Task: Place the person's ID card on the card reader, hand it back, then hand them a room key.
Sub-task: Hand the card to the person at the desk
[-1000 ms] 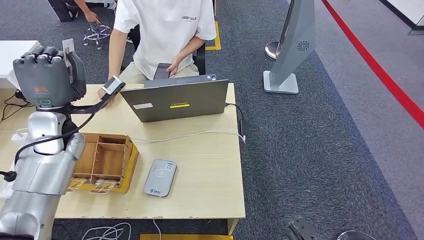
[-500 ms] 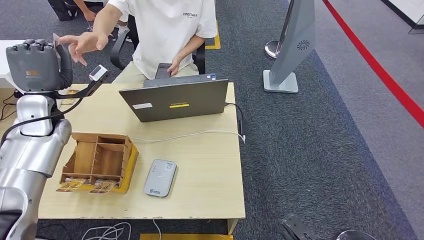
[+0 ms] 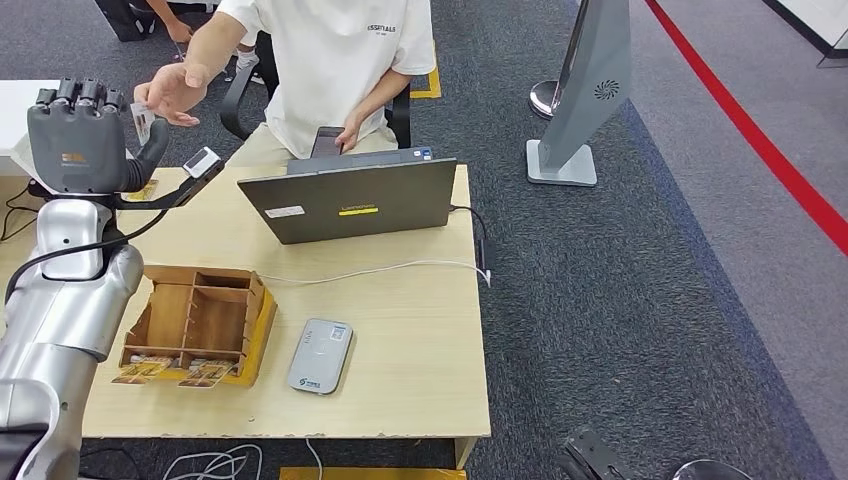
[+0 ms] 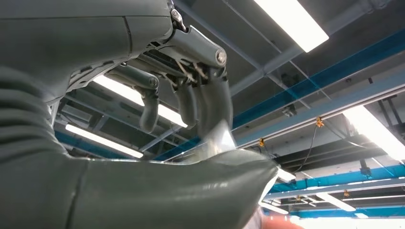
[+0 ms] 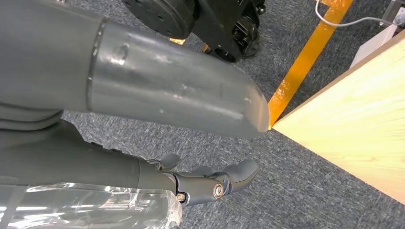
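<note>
One card (image 3: 141,122) is being held up by the left hand (image 3: 80,150), raised above the far left corner of the table (image 3: 420,340). It is being pinched upright between the thumb and the curled fingers (image 4: 212,102). In the left wrist view it is being seen only as a pale blur (image 4: 223,139) between them. Whether it is the ID card or a room key cannot be told.

The card's top edge is being touched by the person's hand (image 3: 170,92), reached in from across the table. A phone (image 3: 325,142) is being held in the person's other hand, behind the laptop (image 3: 350,200) at the far edge.

Nothing is being held by the right hand (image 5: 119,157). It is being hung low over the carpet beside the table edge, its fingers (image 5: 215,183) loosely bent and well apart from the thumb.

The card reader (image 3: 321,356) is being left flat near the front edge, just right of the wooden box (image 3: 200,320). More cards (image 3: 180,372) are being kept along the box's near side. A white cable (image 3: 380,270) is being run across the worktop between the laptop and the box.
</note>
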`<action>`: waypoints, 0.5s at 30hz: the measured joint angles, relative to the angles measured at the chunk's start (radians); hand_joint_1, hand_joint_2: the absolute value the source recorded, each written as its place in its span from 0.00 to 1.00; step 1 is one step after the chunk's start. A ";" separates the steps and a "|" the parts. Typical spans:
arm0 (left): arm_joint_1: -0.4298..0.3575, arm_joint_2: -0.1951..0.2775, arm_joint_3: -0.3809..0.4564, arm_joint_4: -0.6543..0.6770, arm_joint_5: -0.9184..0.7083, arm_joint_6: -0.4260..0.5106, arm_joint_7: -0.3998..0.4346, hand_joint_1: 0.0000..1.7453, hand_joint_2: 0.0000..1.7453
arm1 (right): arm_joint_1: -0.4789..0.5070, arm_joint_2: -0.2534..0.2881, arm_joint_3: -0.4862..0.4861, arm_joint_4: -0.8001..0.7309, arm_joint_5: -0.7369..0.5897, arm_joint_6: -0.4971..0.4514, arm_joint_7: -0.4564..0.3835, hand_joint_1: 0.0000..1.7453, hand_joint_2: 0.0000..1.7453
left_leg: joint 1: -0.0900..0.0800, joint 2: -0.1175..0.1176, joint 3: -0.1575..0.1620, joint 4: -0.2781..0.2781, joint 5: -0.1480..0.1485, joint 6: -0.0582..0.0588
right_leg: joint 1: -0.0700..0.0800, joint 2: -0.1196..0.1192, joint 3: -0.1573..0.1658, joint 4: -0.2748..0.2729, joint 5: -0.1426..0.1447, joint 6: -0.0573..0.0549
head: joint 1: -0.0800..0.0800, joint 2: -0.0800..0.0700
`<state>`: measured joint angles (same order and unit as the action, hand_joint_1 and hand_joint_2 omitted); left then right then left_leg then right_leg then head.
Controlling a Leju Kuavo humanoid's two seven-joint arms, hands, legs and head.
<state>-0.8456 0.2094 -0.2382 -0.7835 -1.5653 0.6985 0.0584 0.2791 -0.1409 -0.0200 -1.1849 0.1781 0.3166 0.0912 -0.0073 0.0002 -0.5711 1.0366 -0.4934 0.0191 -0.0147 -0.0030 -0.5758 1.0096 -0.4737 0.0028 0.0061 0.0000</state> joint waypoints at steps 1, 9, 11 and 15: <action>0.000 0.000 0.000 0.000 0.000 0.000 0.000 0.00 1.00 | 0.000 0.000 0.000 0.000 0.000 0.000 0.000 0.00 0.00 | 0.000 0.000 0.000 0.000 0.000 0.000 | 0.000 0.000 0.000 0.000 0.000 0.000 | 0.000 0.000; 0.044 -0.017 0.041 -0.007 0.010 0.001 -0.036 0.00 1.00 | 0.002 -0.022 0.040 0.000 -0.023 -0.023 0.011 0.00 0.00 | 0.000 0.000 0.000 0.000 0.000 0.000 | 0.000 0.000 0.000 0.000 0.000 0.000 | 0.000 0.000; 0.056 -0.023 0.047 -0.018 0.019 0.001 -0.053 0.00 1.00 | 0.004 -0.024 0.044 -0.001 -0.027 -0.031 0.014 0.00 0.00 | 0.000 0.000 0.000 0.000 0.000 0.000 | 0.000 0.000 0.000 0.000 0.000 0.000 | 0.000 0.000; 0.112 -0.041 0.052 -0.077 0.055 -0.003 -0.107 0.00 1.00 | 0.022 -0.025 0.047 -0.017 -0.036 -0.049 0.031 0.00 0.00 | -0.001 0.000 0.000 0.000 0.000 0.000 | -0.001 0.000 0.000 0.000 0.000 0.000 | 0.000 0.000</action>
<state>-0.7333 0.1684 -0.1863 -0.8607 -1.5105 0.6953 -0.0490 0.3015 -0.1660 0.0272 -1.2019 0.1419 0.2674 0.1224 -0.0079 0.0000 -0.5713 1.0366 -0.4936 0.0191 -0.0152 -0.0033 -0.5761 1.0094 -0.4738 0.0029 0.0057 0.0000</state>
